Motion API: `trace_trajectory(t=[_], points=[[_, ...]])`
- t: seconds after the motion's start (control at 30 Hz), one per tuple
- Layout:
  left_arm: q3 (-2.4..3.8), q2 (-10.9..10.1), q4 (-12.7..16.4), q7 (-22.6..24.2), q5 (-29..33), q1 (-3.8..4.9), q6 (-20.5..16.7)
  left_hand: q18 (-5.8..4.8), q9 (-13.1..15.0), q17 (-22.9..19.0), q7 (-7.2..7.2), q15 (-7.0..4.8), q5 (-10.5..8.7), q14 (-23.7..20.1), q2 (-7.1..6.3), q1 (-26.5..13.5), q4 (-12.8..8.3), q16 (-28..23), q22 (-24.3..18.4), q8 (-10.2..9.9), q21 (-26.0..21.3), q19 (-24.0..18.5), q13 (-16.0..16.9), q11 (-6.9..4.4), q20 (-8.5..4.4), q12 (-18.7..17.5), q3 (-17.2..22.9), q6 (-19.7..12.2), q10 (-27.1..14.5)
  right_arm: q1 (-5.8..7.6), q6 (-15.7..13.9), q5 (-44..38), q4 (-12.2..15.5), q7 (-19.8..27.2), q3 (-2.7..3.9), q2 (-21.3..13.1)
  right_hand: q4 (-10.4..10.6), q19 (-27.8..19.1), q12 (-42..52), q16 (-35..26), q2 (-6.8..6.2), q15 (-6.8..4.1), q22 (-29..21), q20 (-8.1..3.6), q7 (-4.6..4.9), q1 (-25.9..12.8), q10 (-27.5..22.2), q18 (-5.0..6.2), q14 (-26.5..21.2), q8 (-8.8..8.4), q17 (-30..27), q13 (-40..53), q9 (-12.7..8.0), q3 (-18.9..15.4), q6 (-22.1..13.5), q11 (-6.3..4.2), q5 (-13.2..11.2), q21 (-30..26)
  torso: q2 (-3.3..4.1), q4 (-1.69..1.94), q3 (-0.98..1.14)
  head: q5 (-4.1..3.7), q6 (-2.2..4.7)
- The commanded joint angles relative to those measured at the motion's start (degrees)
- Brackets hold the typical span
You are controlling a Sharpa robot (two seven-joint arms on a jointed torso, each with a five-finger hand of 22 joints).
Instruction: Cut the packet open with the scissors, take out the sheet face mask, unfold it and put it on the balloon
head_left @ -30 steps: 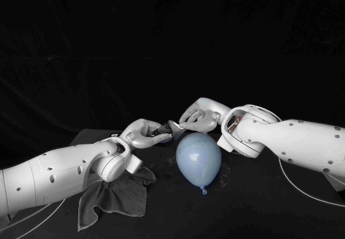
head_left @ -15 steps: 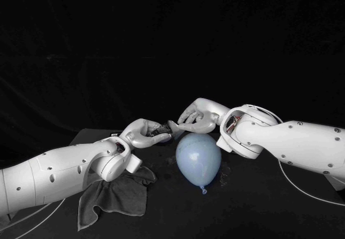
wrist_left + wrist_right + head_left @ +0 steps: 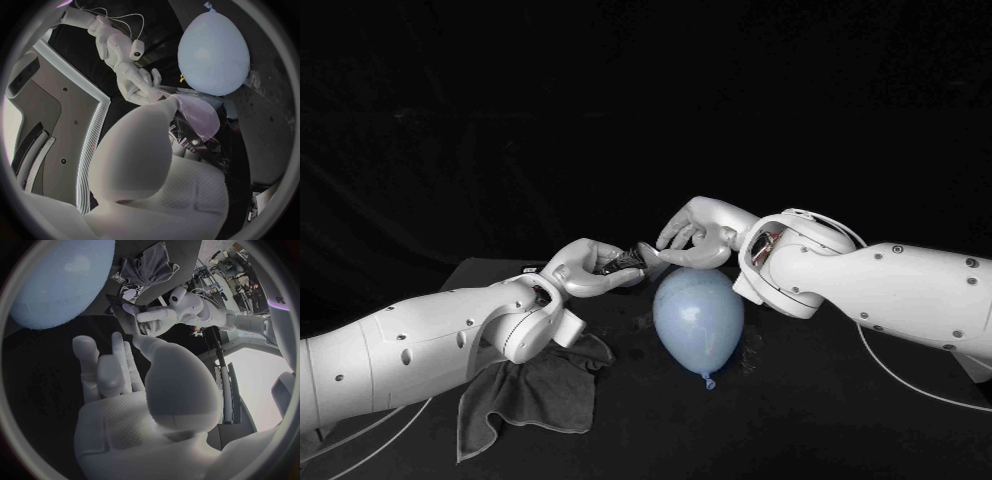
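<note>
Black packet in left hand (image 3: 596, 268), right hand (image 3: 697, 235) touching it, over balloon (image 3: 697, 315).

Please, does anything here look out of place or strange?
Only the dark cloth: it lies crumpled on the table, left of the balloon, not laid flat. The balloon looks whole, and the left hand holds a thin pale sheet near it.

Pale blue balloon (image 3: 698, 318) inflated and round, black packet with translucent film (image 3: 199, 116) just beside it
</note>
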Motion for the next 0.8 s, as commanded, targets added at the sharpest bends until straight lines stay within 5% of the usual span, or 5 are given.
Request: trace_trajectory(t=[0.03, 0.27, 0.53, 0.8], points=[[0.1, 0.2, 0.1, 0.2, -0.2, 0.15, 0.7, -0.9, 0.9, 0.0, 0.23, 0.24, 0.18, 0.2, 0.25, 0.1, 0.0, -0.3, 0.1, 0.3, -0.2, 0.5, 0.0, 0.22, 0.06, -0.3, 0.4, 0.0, 0.1, -0.04, 0.3, -2.1, -0.1, -1.2, 0.01, 0.3, -0.2, 0.2, 0.0, 0.4, -0.47, -0.16, 0.1, -0.05, 0.1, 0.2, 0.6, 1.08, 0.3, 0.29, 0.1, -0.1, 0.1, 0.6, 0.5, -0.08, 0.6, -0.1, 0.0, 0.0, -0.02, 0.01, -0.03], [0.1, 0.3, 0.1, 0.1, -0.8, 0.15, 0.7, -0.91, 0.9, -0.1, 0.25, 0.23, 0.19, 0.2, 0.24, 0.1, 0.0, -0.3, 0.1, 0.3, -0.2, 0.5, 0.0, 0.22, 0.06, -0.3, 0.5, 0.0, 0.1, -0.04, 2.1, -3.7, -0.8, -2.3, 0.01, 1.2, -1.0, 0.3, 0.1, 0.4, -0.67, -0.23, 0.3, -0.12, 0.03, 0.4, 1.0, 1.07, 0.2, 0.5, -0.2, -0.1, 0.3, 1.1, 0.7, -0.17, -0.8, 0.0, -0.02, 0.03, -0.02, 0.03, -0.11], [0.1, 0.3, 0.1, -0.4, -2.4, 0.15, 0.2, -0.96, 1.0, -0.1, 0.28, 0.22, 0.18, 0.3, 0.25, 0.0, -0.1, -0.3, 0.1, 0.4, -0.2, 0.7, 0.0, 0.2, 0.06, -0.3, 0.7, -0.1, 0.1, -0.01, 4.2, -4.4, -1.2, -2.6, 0.01, 1.7, -1.1, -0.2, 0.1, 0.0, -1.13, -0.08, 0.2, -0.03, 0.11, -1.3, 1.2, 1.13, -0.2, 0.59, -1.5, -0.1, 0.5, 0.9, 0.5, -0.06, -10.0, -0.8, 0.0, -0.01, -0.03, 0.08, -0.29], [0.1, 0.4, -0.3, -0.8, -5.5, 0.15, -0.3, -1.03, 1.1, -0.1, 0.35, 0.2, 0.17, 0.3, 0.27, -0.1, -0.1, -0.3, 0.1, 0.5, -0.2, 0.9, 0.0, 0.17, 0.07, -0.3, 1.0, -0.1, 0.2, 0.15, 6.4, -4.7, -2.0, -2.5, 0.01, 2.4, -0.6, -0.3, 0.2, 0.0, -1.79, -0.09, 0.2, -0.04, 0.06, -2.4, 1.6, 1.14, -0.4, 0.7, -1.8, 0.0, 0.6, -0.4, 0.5, -0.1, -10.2, -1.0, -0.02, 0.01, -0.01, 0.18, -0.45]])
